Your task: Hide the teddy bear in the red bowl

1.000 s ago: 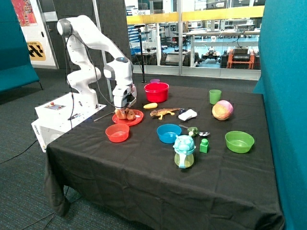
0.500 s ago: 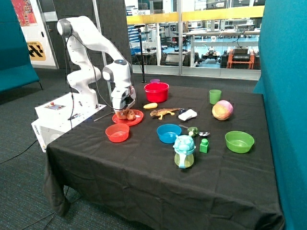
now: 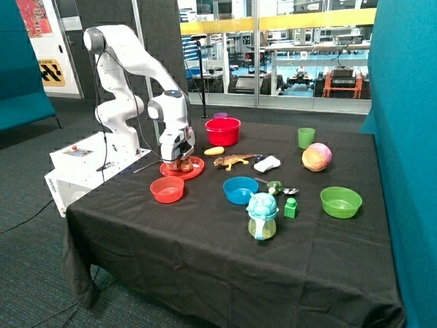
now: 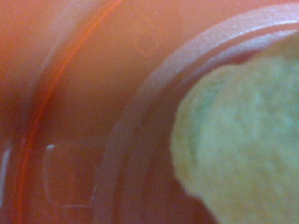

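Observation:
The teddy bear (image 3: 181, 165), a small tan-brown soft toy, lies on the flat red plate (image 3: 195, 168) near the table's robot-side edge. My gripper (image 3: 179, 160) is lowered straight onto it, at plate level, and hides much of it. In the wrist view the bear's fuzzy body (image 4: 243, 140) fills one side, very close, with the red plate (image 4: 84, 93) behind it. The red bowl (image 3: 222, 131), deep and glossy, stands upright behind the plate toward the back of the table, with nothing showing inside it from here.
A small orange-red bowl (image 3: 167, 189) sits just in front of the plate. A yellow item (image 3: 214, 150), toy lizard (image 3: 234, 160) and blue bowl (image 3: 240, 190) lie toward the table's middle. Farther off are a green bowl (image 3: 341, 201), green cup (image 3: 306, 137) and a ball (image 3: 317, 156).
The gripper has sunk lower over the teddy bear on the red plate and the arm's wrist has shifted slightly. The bear stays on the plate.

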Robot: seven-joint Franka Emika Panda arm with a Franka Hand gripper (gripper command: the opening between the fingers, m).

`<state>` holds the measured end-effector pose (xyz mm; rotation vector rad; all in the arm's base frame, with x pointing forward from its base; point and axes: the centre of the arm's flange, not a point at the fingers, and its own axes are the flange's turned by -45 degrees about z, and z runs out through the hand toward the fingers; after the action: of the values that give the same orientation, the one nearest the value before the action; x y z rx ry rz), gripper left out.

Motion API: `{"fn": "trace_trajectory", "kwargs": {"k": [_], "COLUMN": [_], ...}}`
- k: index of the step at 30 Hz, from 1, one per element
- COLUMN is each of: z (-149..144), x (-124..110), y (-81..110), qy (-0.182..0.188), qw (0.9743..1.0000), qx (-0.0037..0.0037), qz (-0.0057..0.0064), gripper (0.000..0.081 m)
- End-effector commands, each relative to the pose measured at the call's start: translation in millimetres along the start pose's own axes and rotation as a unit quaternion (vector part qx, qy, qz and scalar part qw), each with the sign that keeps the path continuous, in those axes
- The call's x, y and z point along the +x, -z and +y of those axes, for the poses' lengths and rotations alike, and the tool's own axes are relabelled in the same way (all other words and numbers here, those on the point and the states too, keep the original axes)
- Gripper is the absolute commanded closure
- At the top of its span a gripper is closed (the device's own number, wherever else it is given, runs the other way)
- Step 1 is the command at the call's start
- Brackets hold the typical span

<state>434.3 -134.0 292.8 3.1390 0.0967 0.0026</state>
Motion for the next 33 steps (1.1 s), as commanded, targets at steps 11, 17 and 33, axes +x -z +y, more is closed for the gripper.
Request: {"fn": "trace_trajectory", "kwargs": {"k": [11,17,33], "z": [-8.2,-2.3,-6.7], "x": [1.0,-0.5,-0.3], "y": [-6.3,-4.2,12.5], "qy": [-0.021,-0.028,-0.011], "qw": [0.9998,0.9996,0.9999], "qx": [0.00058,0.00058,0.00059], "qz": [-0.0008,-0.0008,-0.0008], "gripper": [0.0807,0.0808,0.0808]}}
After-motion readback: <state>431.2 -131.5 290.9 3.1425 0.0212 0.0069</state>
